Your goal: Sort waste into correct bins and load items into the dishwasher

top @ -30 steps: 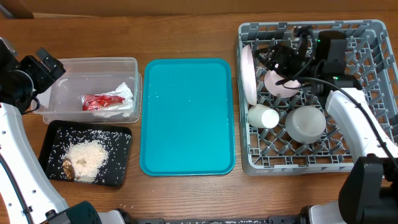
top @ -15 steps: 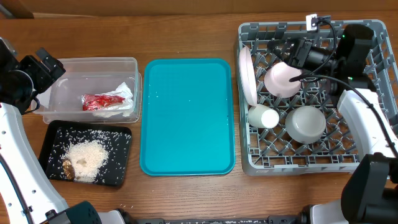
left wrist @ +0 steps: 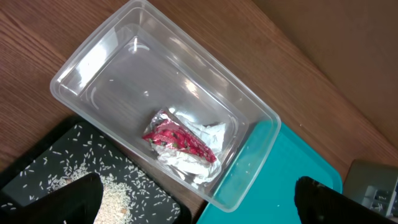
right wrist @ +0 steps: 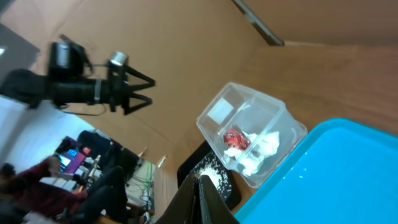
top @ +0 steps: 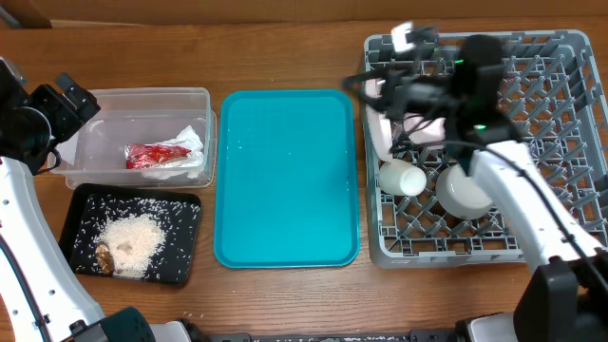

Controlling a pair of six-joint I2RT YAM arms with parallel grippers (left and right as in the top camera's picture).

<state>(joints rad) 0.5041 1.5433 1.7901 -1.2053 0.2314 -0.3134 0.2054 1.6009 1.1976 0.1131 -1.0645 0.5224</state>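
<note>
Nearest, a shallow black tray (top: 180, 261) holds heaped rice (top: 133, 242) with a brown lump (top: 102, 256) at its left. In the grey dish rack (top: 560, 171) a cup (top: 403, 178) lies on its side, long axis left to right, beside a bowl (top: 465, 190). Farther back, a clear tub (top: 100, 128) holds a red wrapper (top: 157, 155) lying left to right on a crumpled napkin (top: 193, 157). A plate (top: 380, 142) stands on edge along the rack's left wall, partly behind the blurred right gripper (right wrist: 199, 186), fingers pressed together, empty. The left gripper (left wrist: 199, 205) hangs above the tub, spread wide, empty.

A brown wooden desk (top: 285, 299) lay under even light; beyond it was a blurred, cluttered room (right wrist: 93, 168), perhaps with screens.
</note>
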